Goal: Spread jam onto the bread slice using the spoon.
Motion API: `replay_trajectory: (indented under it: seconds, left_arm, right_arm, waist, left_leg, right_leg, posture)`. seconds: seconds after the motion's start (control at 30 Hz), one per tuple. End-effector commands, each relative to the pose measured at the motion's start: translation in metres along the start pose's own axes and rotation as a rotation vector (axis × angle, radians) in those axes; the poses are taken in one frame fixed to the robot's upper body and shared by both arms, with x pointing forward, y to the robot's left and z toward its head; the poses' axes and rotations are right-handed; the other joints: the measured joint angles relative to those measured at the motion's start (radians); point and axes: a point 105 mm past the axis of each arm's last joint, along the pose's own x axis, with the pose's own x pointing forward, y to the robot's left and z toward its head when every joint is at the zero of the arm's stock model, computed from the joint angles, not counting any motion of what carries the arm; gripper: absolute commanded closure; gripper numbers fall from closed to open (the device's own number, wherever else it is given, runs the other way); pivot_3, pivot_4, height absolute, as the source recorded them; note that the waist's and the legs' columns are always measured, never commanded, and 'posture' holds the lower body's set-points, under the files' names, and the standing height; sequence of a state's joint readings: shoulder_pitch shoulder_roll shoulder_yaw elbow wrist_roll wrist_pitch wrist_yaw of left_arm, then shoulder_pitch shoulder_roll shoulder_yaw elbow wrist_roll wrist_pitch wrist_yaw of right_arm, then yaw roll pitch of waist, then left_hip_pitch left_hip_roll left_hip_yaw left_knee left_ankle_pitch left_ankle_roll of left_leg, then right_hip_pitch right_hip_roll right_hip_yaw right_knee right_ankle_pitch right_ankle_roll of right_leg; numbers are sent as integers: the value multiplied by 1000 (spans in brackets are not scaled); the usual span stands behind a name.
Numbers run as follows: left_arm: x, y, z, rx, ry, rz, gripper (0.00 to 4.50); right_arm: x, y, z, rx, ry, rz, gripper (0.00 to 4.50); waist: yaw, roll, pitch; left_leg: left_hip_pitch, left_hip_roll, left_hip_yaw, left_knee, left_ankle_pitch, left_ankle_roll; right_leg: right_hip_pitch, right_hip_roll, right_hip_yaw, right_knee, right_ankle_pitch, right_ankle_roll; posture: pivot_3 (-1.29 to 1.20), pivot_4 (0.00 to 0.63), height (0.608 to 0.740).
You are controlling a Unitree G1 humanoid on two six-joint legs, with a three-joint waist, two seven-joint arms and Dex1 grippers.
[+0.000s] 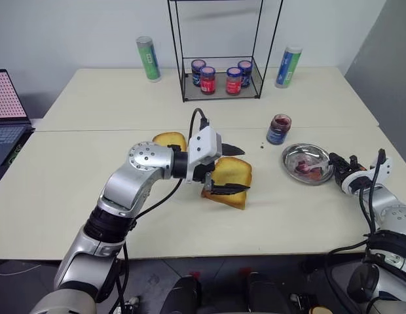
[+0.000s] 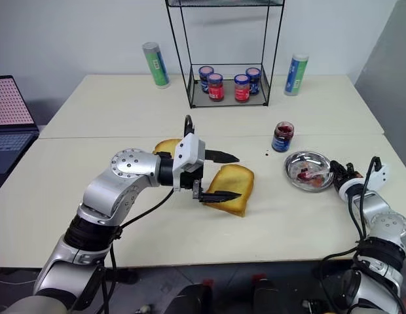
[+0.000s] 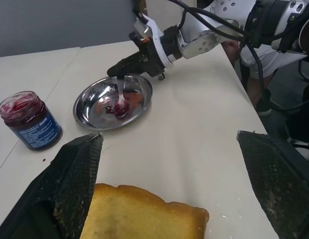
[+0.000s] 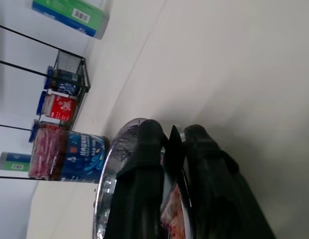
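On the cream table [image 1: 92, 196], we are holding our left gripper [image 1: 230, 169] spread wide over the bread slice [image 1: 233, 178], our right gripper [image 3: 119, 74] pinching the spoon [image 3: 120, 94] in the steel dish [image 3: 89, 113], jam [image 3: 26, 118] jar nearby.

Head pair overhead; wrist views close, the right one tilted sideways.

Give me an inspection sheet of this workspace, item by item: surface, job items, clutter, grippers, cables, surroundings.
Surface: cream table, a seam running across it.
Job's things: bread slice lies flat mid-table; open jam jar stands beside the steel dish; spoon in the dish, bowl smeared with jam.
Clutter: smaller toast slice; wire rack holding four blue-lidded jars; two green-and-blue tubes.
Grippers: left gripper open, fingers either side of the bread slice; right gripper shut on the spoon's handle.
Cables: black cable looping off the left wrist; cables along the right arm.
Surroundings: laptop off the table's left end; pale wall behind.
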State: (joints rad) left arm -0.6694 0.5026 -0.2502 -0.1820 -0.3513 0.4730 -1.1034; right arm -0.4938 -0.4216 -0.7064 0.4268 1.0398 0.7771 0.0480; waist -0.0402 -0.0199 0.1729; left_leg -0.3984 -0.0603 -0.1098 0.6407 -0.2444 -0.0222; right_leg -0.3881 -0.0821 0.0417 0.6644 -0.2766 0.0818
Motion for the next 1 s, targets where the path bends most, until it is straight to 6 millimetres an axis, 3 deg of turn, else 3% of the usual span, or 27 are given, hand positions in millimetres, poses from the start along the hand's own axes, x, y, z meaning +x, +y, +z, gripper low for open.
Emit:
replay_trajectory:
  seconds: [0.03, 0.23, 0.4, 0.5, 0.57, 0.77, 0.87, 1.0]
  left_arm:
    - [0, 0, 13, 32, -38, -4, 0]
    - [0, 0, 14, 31, -44, -7, 0]
    - [0, 1, 14, 29, -48, -5, 0]
    - [1, -1, 14, 25, -50, -4, 0]
    - [0, -1, 14, 20, -53, -3, 0]
    - [1, -3, 14, 13, -56, -1, 0]
    - [0, -4, 14, 11, -56, 1, 0]
    - [-1, -4, 13, 8, -54, 6, 0]
  right_arm:
    - [-4, -3, 6, -56, -19, -20, 4472]
    - [-6, -1, 3, -155, -3, -18, 4472]
    - [-8, -1, -3, -618, 17, -46, 4472]
    - [-13, -5, -7, -995, 21, -51, 4472]
    - [-15, -8, -10, -1109, 31, -35, 4472]
    - [-19, -28, -16, -1007, 84, -79, 4472]
    - [-19, -34, -19, -724, 86, -111, 4472]
    - [-18, -27, -15, -371, 42, -114, 4472]
  waist:
    - [0, 0, 0]
    - [0, 0, 0]
    - [2, 1, -2]
    - [12, 0, -5]
    - [19, -3, -8]
    - [41, -8, -14]
    - [44, -8, -15]
    - [42, -7, -15]
  left_leg:
    - [0, 0, 0, 0, 0, 0]
    - [0, 0, 0, 0, 0, 0]
    - [0, 0, 0, 0, 0, 0]
    - [2, 0, -1, 1, 0, 0]
    - [4, -1, -3, 2, 0, 0]
    - [19, -1, -8, 1, -1, 2]
    - [19, -2, -13, 2, -2, 2]
    - [19, -1, -15, 1, -2, 2]
  right_leg:
    - [0, 0, 0, 0, 0, 0]
    - [0, 0, 0, 0, 0, 0]
    - [0, 0, 0, 0, 0, 0]
    - [3, 0, -1, 0, 0, 0]
    - [7, 0, -3, -2, 0, 1]
    - [27, 0, -7, -18, 2, 5]
    - [31, -1, -7, -19, 2, 5]
    - [31, -1, -7, -19, 2, 4]
  posture:
    - [0, 150, 740]
    - [0, 150, 740]
    - [0, 150, 740]
    - [0, 150, 740]
    - [0, 150, 740]
    - [0, 150, 740]
    - [0, 150, 740]
    - [0, 150, 740]
